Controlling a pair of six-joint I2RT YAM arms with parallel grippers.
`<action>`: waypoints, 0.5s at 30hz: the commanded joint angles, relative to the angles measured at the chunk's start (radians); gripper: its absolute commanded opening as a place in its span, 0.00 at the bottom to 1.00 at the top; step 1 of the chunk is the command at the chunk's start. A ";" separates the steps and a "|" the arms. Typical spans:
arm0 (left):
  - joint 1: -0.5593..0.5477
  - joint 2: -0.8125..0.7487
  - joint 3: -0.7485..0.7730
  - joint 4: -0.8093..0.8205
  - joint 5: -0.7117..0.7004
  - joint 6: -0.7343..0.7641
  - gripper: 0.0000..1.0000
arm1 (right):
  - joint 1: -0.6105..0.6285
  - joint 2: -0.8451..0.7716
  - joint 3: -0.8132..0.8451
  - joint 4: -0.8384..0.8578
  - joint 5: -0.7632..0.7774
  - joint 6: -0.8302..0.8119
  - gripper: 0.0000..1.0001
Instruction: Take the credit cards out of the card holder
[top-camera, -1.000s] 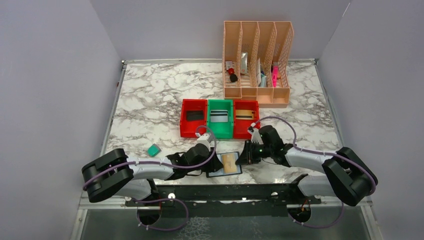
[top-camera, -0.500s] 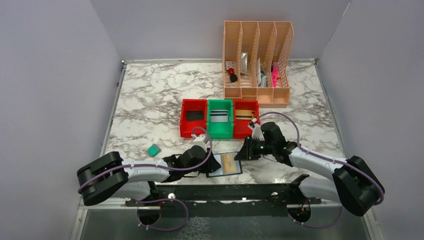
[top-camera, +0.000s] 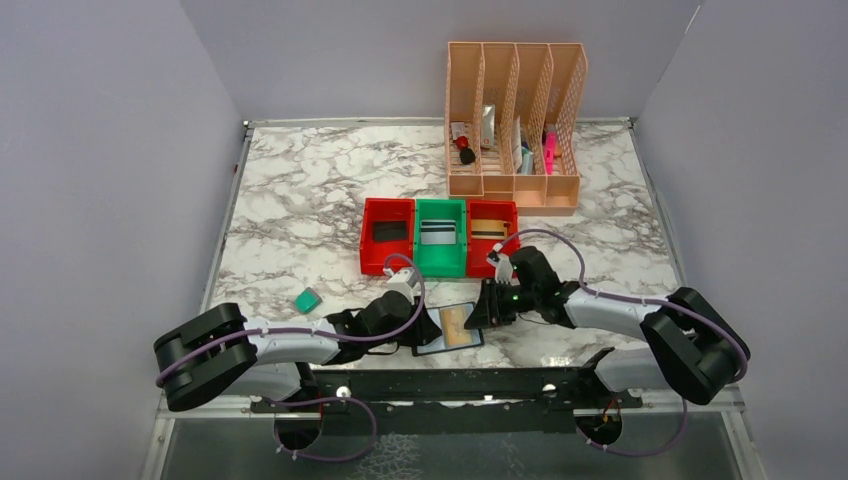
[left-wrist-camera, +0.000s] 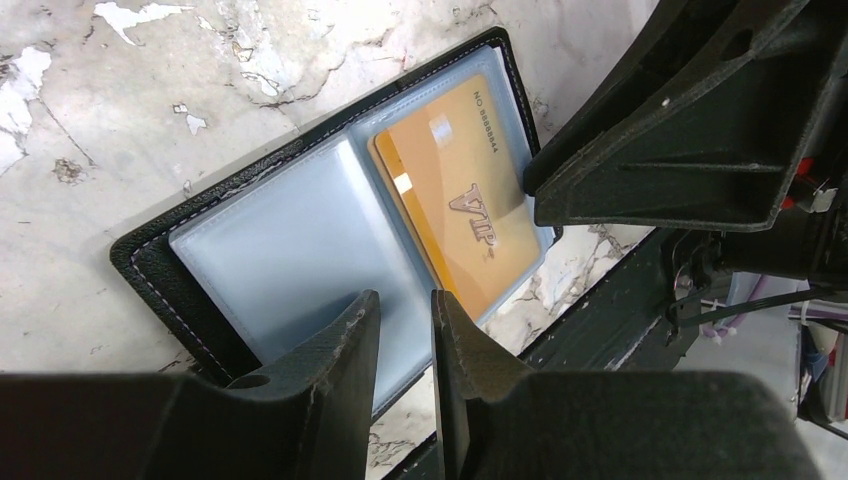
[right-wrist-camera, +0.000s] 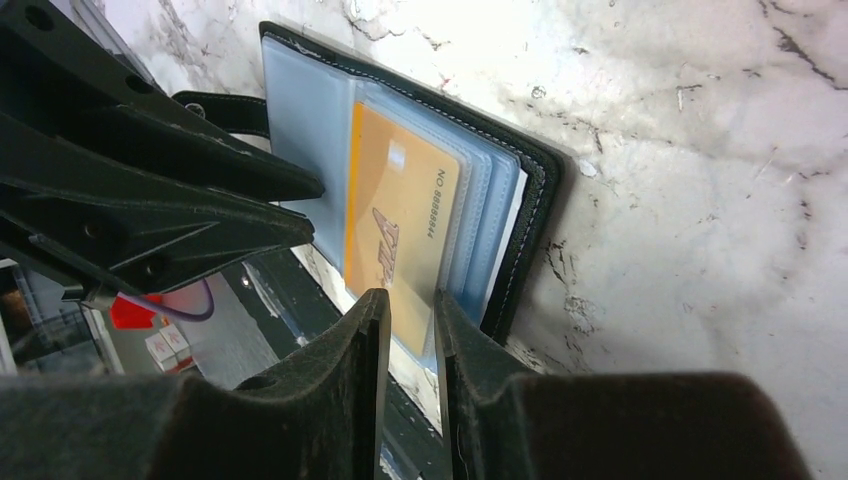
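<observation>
Card holder open w/ 1 gold card btwn L gripper, R gripper

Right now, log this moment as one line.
card holder: open flat on table | gold card: not yet out | left gripper: over left page | right gripper: at card's edge, grip unclear

You see the card holder lying open and flat on the marble table, blue-grey pockets facing up. A gold card printed "VIP" sits in its right-hand pocket. Your left gripper hangs over the left pocket, its fingers a narrow gap apart. The right gripper reaches in from the right, its tip at the gold card's edge.
</observation>
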 joint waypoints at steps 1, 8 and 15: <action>-0.004 0.005 0.023 0.008 0.000 0.018 0.29 | 0.008 0.027 0.016 0.026 0.017 -0.004 0.29; -0.005 0.024 0.038 0.012 0.001 0.013 0.29 | 0.013 0.049 0.009 0.048 -0.008 0.001 0.25; -0.004 0.017 0.034 0.015 -0.007 0.010 0.29 | 0.016 -0.032 0.047 -0.092 0.118 -0.019 0.28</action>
